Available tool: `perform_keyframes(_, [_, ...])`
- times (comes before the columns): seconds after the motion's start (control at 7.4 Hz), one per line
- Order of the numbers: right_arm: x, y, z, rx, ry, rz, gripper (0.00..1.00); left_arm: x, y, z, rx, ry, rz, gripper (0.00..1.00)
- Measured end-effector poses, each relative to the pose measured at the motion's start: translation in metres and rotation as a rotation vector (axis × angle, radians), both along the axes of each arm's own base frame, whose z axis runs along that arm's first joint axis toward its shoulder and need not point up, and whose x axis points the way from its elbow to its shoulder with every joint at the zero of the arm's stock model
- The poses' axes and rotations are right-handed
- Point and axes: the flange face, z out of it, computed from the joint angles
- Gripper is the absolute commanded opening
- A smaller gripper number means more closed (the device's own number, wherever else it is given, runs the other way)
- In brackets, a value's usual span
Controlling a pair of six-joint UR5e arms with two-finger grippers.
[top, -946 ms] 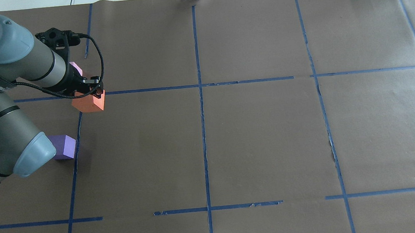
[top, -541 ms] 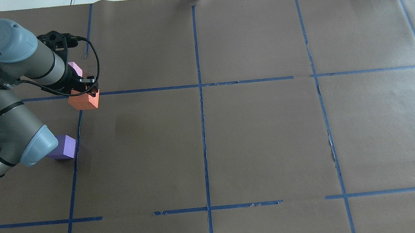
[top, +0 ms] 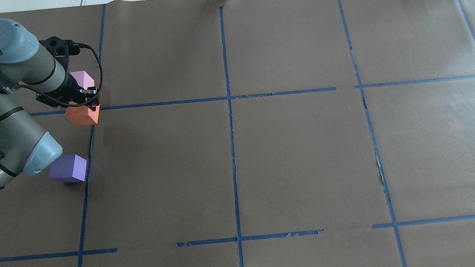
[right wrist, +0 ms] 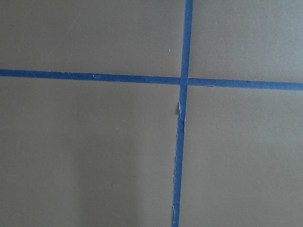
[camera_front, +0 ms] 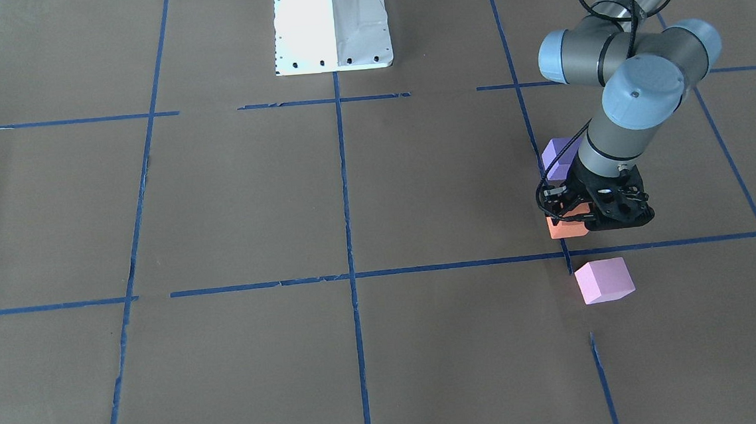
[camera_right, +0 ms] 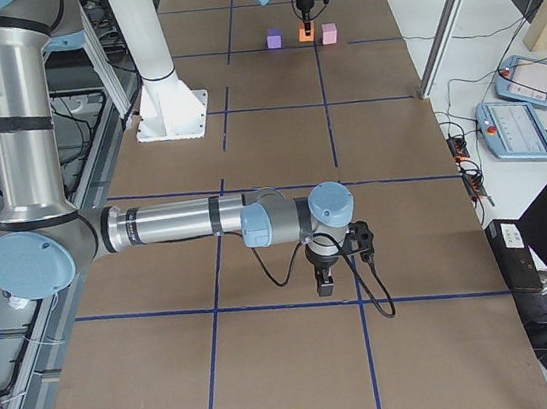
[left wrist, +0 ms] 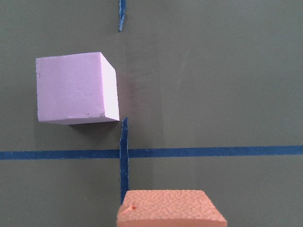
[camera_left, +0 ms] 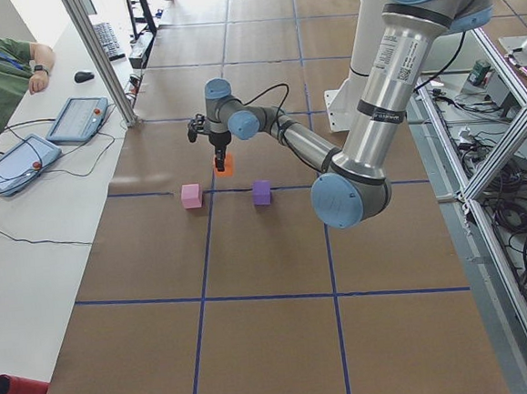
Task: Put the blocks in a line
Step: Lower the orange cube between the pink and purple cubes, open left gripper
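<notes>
Since 0.9 s earlier, left gripper (top: 85, 104) and orange block (top: 82, 116) have shifted together toward the robot's left, uncovering more of the pink block (top: 82, 79). Jaws are clamped on the orange block's upper part. It sits low over the brown paper (top: 299, 154) at a blue tape crossing (left wrist: 124, 152); contact with the paper cannot be determined. Just beyond the jaws, away from the robot, lies the pink block, apart from the orange one. Purple block (top: 68, 169) lies on the robot's side of the jaws, farther off. Right gripper (camera_right: 324, 281) hangs well apart, down the table; its jaw state cannot be determined.
</notes>
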Motion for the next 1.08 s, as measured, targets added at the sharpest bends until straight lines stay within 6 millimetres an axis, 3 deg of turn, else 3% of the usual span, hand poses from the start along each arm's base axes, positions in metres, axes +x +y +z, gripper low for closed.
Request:
perform_keyframes(0.27, [0.0, 0.0, 0.0, -0.001, 0.001, 0.0, 1.0, -0.008, -0.005, 0.016, -0.008, 0.003, 0.044, 0.0])
perform_keyframes(1.08, [0.0, 0.0, 0.0, 0.0, 0.001, 0.0, 1.0, -0.015, 0.006, 0.046, -0.079, 0.023, 0.074, 0.0])
